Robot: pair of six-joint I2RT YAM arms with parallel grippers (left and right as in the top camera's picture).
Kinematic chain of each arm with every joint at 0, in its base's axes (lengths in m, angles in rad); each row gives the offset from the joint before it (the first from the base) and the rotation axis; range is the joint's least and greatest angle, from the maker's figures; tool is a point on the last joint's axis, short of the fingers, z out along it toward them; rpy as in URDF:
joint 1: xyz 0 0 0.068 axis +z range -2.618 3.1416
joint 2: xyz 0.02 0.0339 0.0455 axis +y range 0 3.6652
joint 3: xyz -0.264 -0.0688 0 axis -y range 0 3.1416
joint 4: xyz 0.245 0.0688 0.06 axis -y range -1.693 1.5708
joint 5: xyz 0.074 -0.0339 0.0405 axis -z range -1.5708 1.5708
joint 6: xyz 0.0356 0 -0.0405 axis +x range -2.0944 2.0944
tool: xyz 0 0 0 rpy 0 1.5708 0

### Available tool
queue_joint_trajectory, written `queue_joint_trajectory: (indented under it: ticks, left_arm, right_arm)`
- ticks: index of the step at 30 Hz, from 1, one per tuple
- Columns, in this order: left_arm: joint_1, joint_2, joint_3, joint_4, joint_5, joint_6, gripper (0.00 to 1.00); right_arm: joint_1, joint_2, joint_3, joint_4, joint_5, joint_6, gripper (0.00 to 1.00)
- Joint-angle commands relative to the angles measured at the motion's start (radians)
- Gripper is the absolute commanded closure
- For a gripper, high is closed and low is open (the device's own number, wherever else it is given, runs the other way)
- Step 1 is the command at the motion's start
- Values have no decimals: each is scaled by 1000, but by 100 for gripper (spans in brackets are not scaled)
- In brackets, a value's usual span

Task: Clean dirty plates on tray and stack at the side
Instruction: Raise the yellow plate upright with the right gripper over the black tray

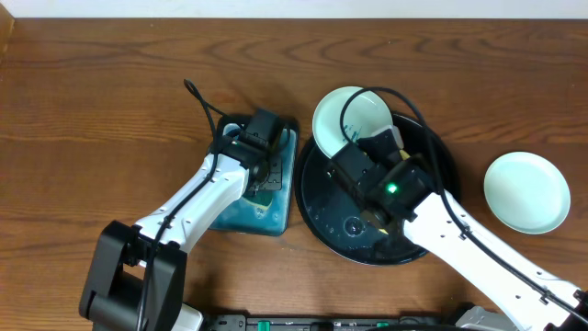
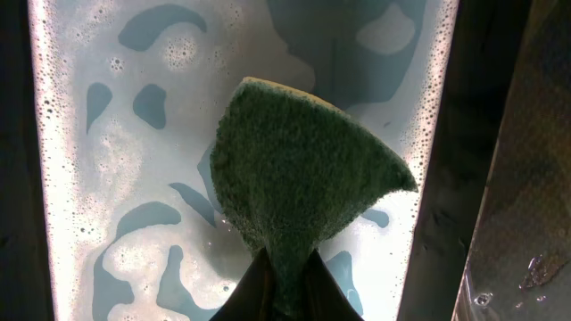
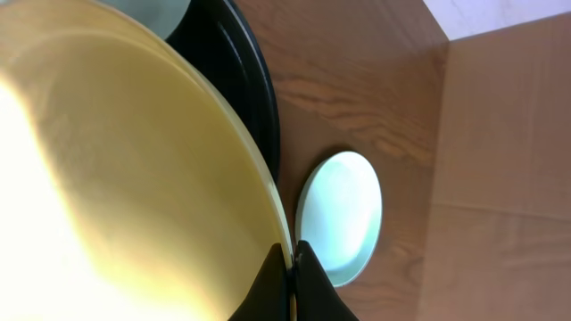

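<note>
Item 1. Left arm (image 1: 188,202). It reaches from the near edge of the tabletop (image 1: 92,92) to the basin (image 1: 266,222), a rectangular black-rimmed one standing just left of the tray. I read the left jaws as closed tight on a green sponge (image 2: 303,178). They pinch it at its narrow end, and the wide end fans out over the foamy water (image 2: 107,178) in the basin.

Item 2. Right arm (image 1: 478,244). It lies across the tray (image 1: 322,198), which is round, glossy and black with a low rim. A few water drops (image 1: 354,225) sit on its near part. The right jaws are clamped on the rim of the yellow plate (image 3: 134,178), which fills most of my right wrist view. From overhead the arm hides nearly all of this plate. I cannot tell whether its far edge touches the tray.

Item 3. First mint plate (image 1: 347,115). It sits at the far left rim of the tray, partly over the tray and partly beyond it. A black cable (image 1: 367,92) arcs across it.

Item 4. Second mint plate (image 1: 526,191). It lies flat on the bare tabletop to the right of the tray and apart from it. The right wrist view shows it just past the tray's edge.
</note>
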Motion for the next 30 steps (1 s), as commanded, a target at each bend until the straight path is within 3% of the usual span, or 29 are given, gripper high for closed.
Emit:
queue_joint_trajectory:
  ticks: [1, 4, 8, 13, 16, 20, 24, 27, 30]
  left_arm:
    - [5, 3, -4, -2, -2, 17, 93]
    - [5, 3, -4, -3, -2, 18, 92]
    - [5, 3, -4, 0, -2, 17, 92]
    - [5, 3, -4, 0, -2, 17, 92]
    - [5, 3, -4, 2, -2, 17, 92]
    - [5, 3, -4, 0, -2, 18, 92]
    - [5, 3, -4, 5, -2, 17, 92]
    - [5, 3, -4, 5, -2, 17, 92]
    - [5, 3, -4, 5, -2, 17, 92]
  right_arm:
    - [21, 1, 21, -67, 150, 172, 99]
    - [16, 2, 21, -87, 165, 231, 99]
    - [18, 2, 21, -78, 163, 105, 99]
    - [0, 2, 21, -125, 212, 294, 99]
    - [2, 3, 21, -76, 153, 144, 99]
    - [1, 2, 21, -114, 227, 304, 99]
    - [5, 3, 20, -89, 224, 163, 99]
    - [2, 2, 20, -140, 299, 305, 99]
    - [2, 2, 20, -140, 303, 323, 99]
